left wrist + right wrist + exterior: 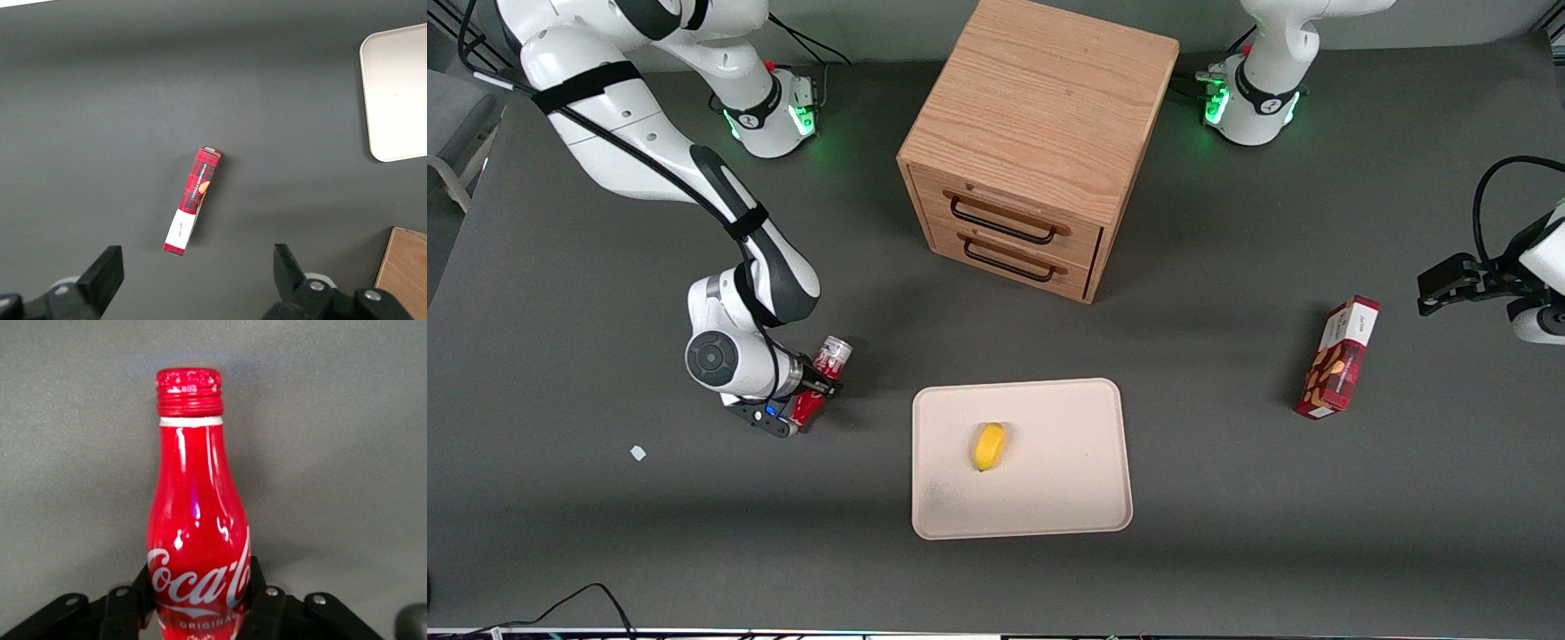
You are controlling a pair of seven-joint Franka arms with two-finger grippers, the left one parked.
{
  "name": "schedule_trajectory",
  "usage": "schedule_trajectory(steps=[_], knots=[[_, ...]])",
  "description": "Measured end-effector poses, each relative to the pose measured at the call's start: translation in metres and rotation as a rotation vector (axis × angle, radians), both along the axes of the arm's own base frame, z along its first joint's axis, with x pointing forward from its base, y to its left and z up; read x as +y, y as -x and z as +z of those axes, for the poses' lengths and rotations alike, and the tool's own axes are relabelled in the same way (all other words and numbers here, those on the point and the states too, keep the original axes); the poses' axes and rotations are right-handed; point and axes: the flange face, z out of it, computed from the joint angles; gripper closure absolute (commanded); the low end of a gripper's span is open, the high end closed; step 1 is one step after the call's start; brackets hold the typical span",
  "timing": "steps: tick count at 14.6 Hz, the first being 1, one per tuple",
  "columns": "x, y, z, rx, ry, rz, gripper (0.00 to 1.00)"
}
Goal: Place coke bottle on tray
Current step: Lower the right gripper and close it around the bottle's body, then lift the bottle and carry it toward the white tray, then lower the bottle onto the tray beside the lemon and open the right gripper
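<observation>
The right arm's gripper [811, 391] is sitting low over the bench [1227, 498], its fingers [263, 603] clamping the coke bottle [198, 533] on both sides of its lower body. The bottle is lying between the fingers with its red cap [189, 390] pointing away from them. The tray [1040, 498] is lying near the fingers, apart from them, carrying a yellow fruit [989, 446].

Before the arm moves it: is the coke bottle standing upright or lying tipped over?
Tipped: the coke bottle lies at a slant, its cap end nearer the front camera, with the gripper shut on its body.
</observation>
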Motion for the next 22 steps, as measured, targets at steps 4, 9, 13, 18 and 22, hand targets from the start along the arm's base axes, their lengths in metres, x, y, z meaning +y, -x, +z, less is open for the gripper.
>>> schedule_trajectory(steps=[4, 9, 13, 18, 22], knots=[[0.009, -0.003, 0.016, -0.033, -0.008, 0.018, 1.0], [0.03, -0.017, 0.145, -0.059, -0.002, 0.176, 1.0], [0.076, -0.028, 0.27, -0.148, -0.05, 0.273, 1.0], [0.127, -0.069, 0.261, -0.212, -0.186, 0.31, 1.0], [0.163, -0.094, 0.145, -0.21, -0.267, 0.299, 1.0]])
